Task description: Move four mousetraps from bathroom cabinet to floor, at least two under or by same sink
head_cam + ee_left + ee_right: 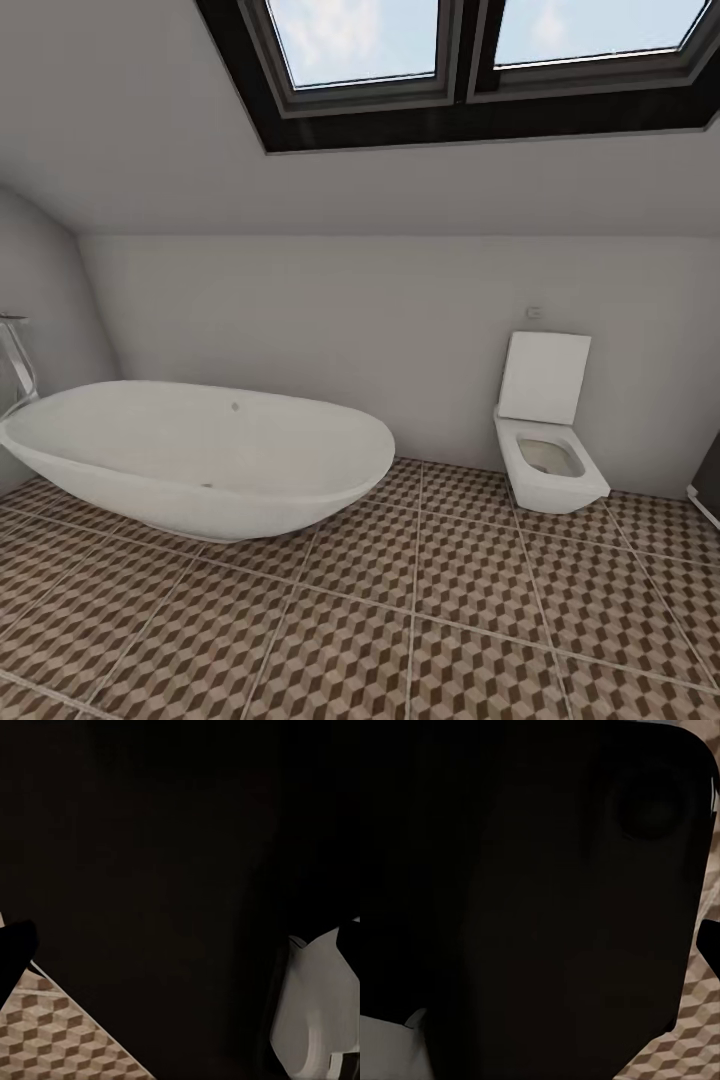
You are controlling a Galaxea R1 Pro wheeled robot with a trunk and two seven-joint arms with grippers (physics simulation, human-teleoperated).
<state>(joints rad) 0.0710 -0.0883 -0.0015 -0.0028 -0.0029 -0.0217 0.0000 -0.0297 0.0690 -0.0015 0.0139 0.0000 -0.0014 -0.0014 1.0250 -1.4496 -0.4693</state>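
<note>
I see the bathtub (200,455) at left and toilet (548,425) at right on the bathroom floor (400,620). No mousetraps are placed here, so I judge everything remains. I cannot tell either hand's state.

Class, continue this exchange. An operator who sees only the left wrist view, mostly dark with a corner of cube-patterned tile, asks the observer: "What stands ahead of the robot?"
Observer: The head view shows an oval white bathtub on the tiled floor.
Operator: Anything beside it?
Observer: A white toilet, lid raised, against the back wall to the tub's right.
Operator: What's overhead?
Observer: Dark-framed skylight windows in the sloped ceiling.
</note>
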